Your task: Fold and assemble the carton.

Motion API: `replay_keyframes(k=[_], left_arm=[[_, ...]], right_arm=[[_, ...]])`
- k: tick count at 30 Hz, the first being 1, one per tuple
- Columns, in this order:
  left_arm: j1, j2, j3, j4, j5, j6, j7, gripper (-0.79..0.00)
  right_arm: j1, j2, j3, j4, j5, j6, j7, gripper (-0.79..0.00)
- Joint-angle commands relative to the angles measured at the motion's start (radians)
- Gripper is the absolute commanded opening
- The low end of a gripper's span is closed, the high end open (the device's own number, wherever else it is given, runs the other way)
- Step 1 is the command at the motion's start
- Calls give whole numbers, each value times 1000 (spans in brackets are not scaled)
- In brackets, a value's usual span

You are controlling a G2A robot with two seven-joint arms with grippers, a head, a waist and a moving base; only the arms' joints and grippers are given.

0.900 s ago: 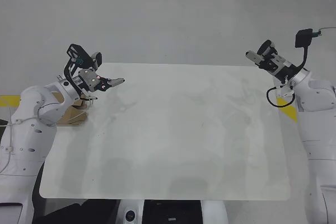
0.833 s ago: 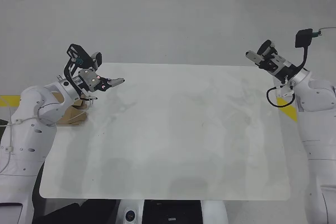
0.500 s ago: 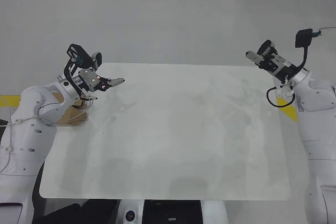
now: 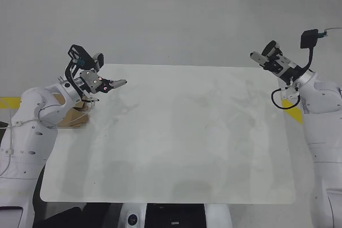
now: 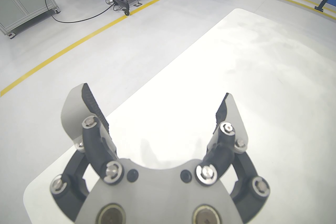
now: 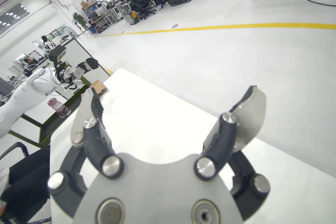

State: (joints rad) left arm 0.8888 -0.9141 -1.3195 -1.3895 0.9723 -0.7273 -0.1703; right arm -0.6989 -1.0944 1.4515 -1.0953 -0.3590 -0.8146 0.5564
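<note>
1. The left gripper [image 5: 155, 93] hangs over the far left corner of the table [image 4: 171, 171]. Its fingers are spread wide with nothing between them.
2. The right gripper [image 6: 170, 93] sits over the far right corner, likewise spread and empty.
3. The carton [image 4: 75, 118] is brown cardboard, seemingly flat. It lies at the table's left edge, partly hidden under the left arm; what it rests on I cannot tell.
4. No folding looks begun, so the first job is probably bringing the carton in to the middle of the table.
5. Risks from here:
   - The left arm crowds the carton, so a cramped reach may catch only an edge — a flat sheet held that way could sag and slip free.
   - Dragging it across the table could crease a panel away from its fold lines.
</note>
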Motion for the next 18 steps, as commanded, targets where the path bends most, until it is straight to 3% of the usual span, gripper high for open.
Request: replay_keyframes(k=[1,7,18], left_arm=[[0,0,0,0,0,0,0,-1],[9,-1,-1,6,-28,10,-2,0],[-1,16,-97,129,-371,-7,-239,0]], right_arm=[[0,0,0,0,0,0,0,-1],[0,0,0,0,0,0,0,0],[0,0,0,0,0,0,0,0]])
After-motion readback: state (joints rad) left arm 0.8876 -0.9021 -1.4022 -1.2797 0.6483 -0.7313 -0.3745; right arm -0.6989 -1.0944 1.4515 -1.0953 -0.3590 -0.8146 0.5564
